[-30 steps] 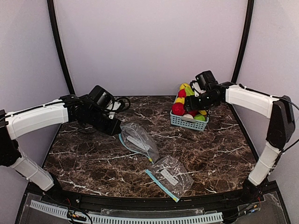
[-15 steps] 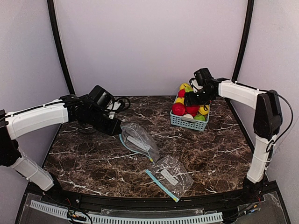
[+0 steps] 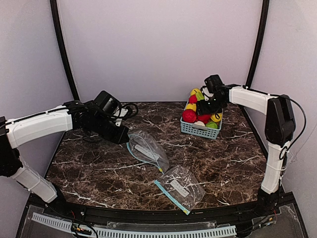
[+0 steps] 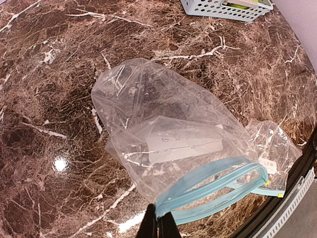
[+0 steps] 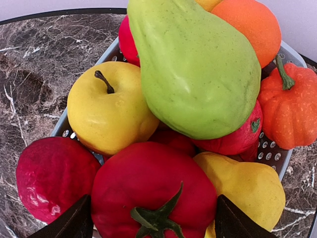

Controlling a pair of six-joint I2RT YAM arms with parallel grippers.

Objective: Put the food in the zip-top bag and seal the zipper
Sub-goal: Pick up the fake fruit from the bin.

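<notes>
Left gripper (image 4: pixel 158 225) pinches bag (image 4: pixel 168 134); right gripper (image 5: pixel 152 214) straddles tomato (image 5: pixel 148 181)

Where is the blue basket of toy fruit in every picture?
Top external: the basket sits at the back right of the table.
Left wrist: only its front wall shows, at the top edge, right of middle.
Right wrist: its rim peeks out around the toy fruit filling the picture.
Shared landmark: the dark marble table.

A robotics lab booth: plain pale walls (image 3: pixel 158 49), black frame posts (image 3: pixel 62 49), two robot arms (image 3: pixel 39 126) at a marble-patterned table (image 3: pixel 99 171).
</notes>
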